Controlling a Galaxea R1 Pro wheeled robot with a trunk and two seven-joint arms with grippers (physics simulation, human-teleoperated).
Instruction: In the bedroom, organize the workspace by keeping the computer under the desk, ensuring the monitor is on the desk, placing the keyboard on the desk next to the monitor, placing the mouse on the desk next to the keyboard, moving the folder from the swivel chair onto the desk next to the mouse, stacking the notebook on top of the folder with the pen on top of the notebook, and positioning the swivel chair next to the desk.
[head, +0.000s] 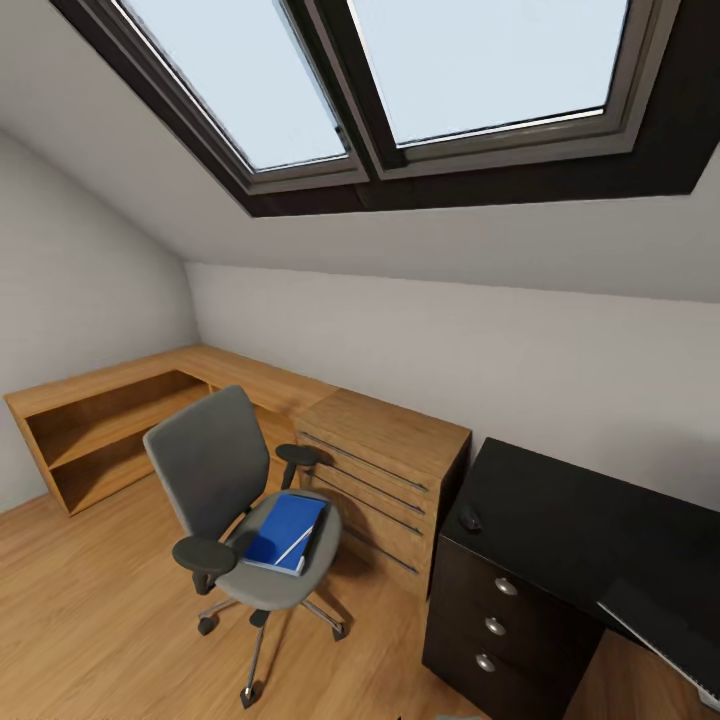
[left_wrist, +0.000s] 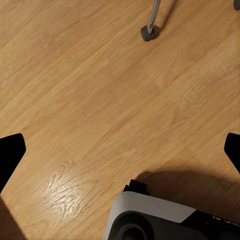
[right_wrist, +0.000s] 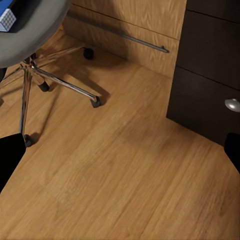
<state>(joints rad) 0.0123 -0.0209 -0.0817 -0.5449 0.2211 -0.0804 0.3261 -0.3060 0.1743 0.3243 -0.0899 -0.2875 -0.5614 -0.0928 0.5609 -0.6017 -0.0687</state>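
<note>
Nearest, the light wood floor lay under both wrist cameras. In the left wrist view the left gripper showed only as two black fingertips at the frame edges, spread wide, nothing between them; a grey-white part of the robot sat beneath, and one castor of the chair base lay beyond. In the right wrist view the right gripper was likewise spread, black fingertips at the edges, empty, above bare floor between the chair base and the dark drawer front.

In the head view, at 5 o'clock, the glossy black desk stood with its three-drawer unit and round silver knobs. The mouse rested on the desk's left end. At the far lower right edge a pale strip, possibly the keyboard, was too cropped to tell.

At 7 o'clock, the swivel chair stood well apart from the desk, just in front of the light oak cabinet. The blue folder lay on its seat, a thin white band across one corner.

Farther, at 9 o'clock, oak open shelving ran into the corner. Overhead, at 12, the skylight was set in the grey sloped wall.
</note>
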